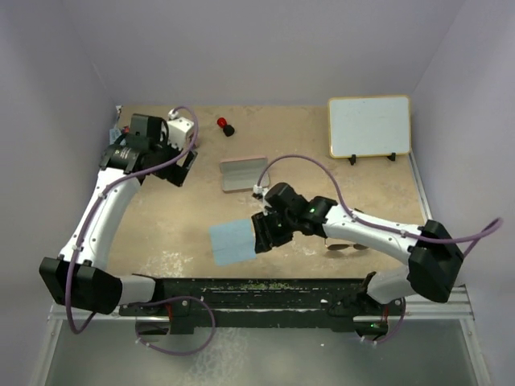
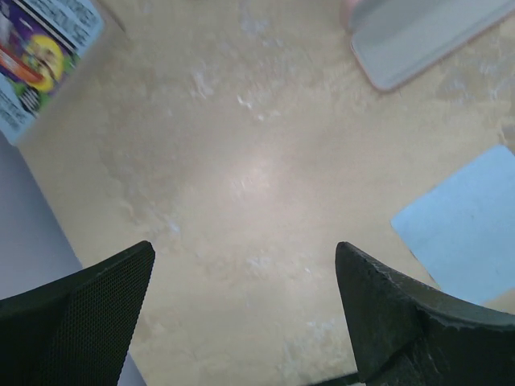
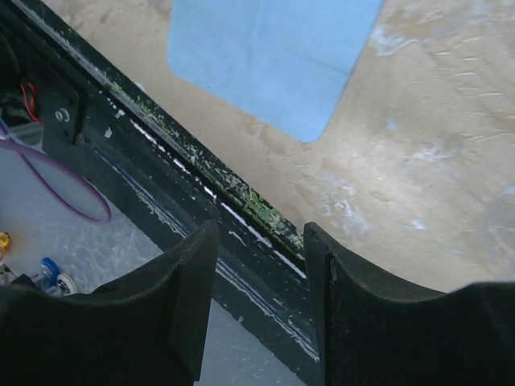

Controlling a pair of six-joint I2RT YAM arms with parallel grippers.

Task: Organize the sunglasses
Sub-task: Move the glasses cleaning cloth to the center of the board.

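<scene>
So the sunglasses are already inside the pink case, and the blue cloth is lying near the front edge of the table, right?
Not quite. The top view shows the sunglasses lying on the table beside the right arm, not inside the pink case. The blue cloth does lie near the front edge.

Printed card point(image 2: 40, 56) — text illegible

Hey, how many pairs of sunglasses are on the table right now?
1. The sunglasses lie near the front edge, partly under the right arm, right of the blue cloth. Others could be hidden beneath the arms.
</scene>
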